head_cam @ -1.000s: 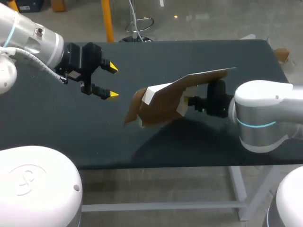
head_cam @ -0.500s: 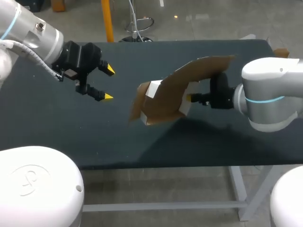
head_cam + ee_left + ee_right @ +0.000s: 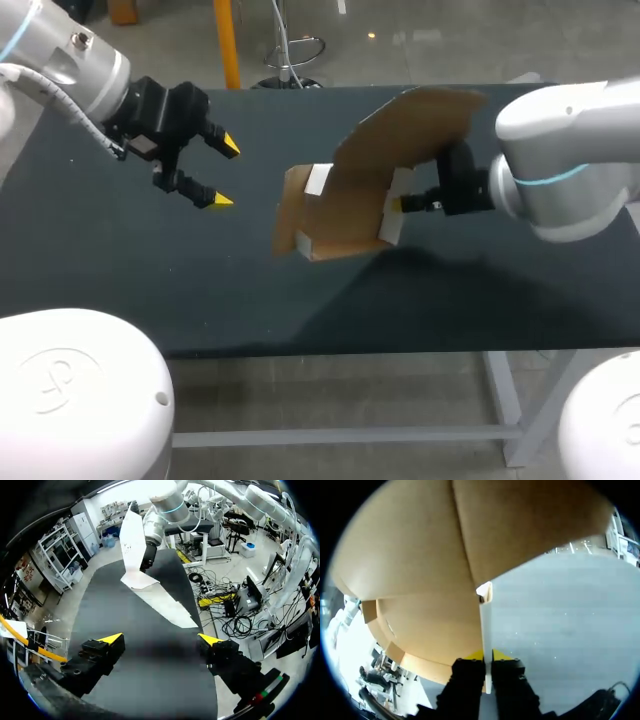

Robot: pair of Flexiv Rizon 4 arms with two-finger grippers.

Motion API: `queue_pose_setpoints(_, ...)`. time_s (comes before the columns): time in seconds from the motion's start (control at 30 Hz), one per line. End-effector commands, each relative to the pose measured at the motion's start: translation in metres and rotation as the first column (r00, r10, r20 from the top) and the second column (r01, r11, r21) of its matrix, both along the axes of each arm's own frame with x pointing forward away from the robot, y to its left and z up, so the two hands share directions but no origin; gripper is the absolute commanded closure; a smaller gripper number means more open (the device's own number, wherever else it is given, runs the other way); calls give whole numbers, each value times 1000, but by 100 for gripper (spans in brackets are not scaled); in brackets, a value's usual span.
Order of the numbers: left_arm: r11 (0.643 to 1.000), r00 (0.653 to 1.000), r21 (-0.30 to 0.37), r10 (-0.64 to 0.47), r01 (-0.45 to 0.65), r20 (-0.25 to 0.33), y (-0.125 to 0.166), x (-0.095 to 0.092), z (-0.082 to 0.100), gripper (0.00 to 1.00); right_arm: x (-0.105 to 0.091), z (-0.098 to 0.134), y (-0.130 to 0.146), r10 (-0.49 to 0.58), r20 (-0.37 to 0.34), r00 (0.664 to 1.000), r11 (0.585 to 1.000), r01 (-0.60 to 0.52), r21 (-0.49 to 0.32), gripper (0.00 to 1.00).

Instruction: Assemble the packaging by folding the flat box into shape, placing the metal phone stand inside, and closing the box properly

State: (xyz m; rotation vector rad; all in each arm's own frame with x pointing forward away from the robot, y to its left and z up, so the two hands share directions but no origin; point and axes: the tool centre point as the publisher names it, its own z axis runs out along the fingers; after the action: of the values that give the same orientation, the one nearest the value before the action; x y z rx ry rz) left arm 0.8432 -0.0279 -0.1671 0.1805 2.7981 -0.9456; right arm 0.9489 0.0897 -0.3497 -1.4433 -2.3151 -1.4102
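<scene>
Right end effector [image 3: 403, 204] is clamped on a thin white-edged panel of the partly folded brown cardboard box [image 3: 355, 195], holding it tilted over the dark tabletop [image 3: 140, 270] with its broad flap raised. Left end effector [image 3: 224, 174] hangs wide open and empty, well apart from the box on the side opposite the right arm, yellow tips pointing toward it.

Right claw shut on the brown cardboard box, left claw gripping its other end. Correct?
Wrong about the left claw: it is open and empty, well apart from the brown cardboard box, as the head view shows. The right claw is shut on a panel of the box.
</scene>
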Motion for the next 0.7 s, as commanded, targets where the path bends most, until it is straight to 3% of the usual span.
queue_pose_setpoints(0.03,1000,1000,6,0,0,-2,-1,0,1,0,1,3,0,60,-95,994,995,-67,-73,100)
queue_pose_setpoints(0.1,1000,1000,6,0,0,-2,-1,0,1,0,1,2,5,64,-126,990,993,-76,-88,100)
queue_pose_setpoints(0.2,998,999,44,-46,45,21,-3,4,0,0,0,0,13,36,-208,978,979,-76,-189,100)
queue_pose_setpoints(0.53,992,998,116,-54,50,25,2,12,-9,0,-9,-8,-2,-55,-395,917,963,-56,-263,100)
queue_pose_setpoints(0.7,989,998,138,-59,53,38,6,14,-12,0,-13,-11,-8,-90,-440,893,958,-43,-282,100)
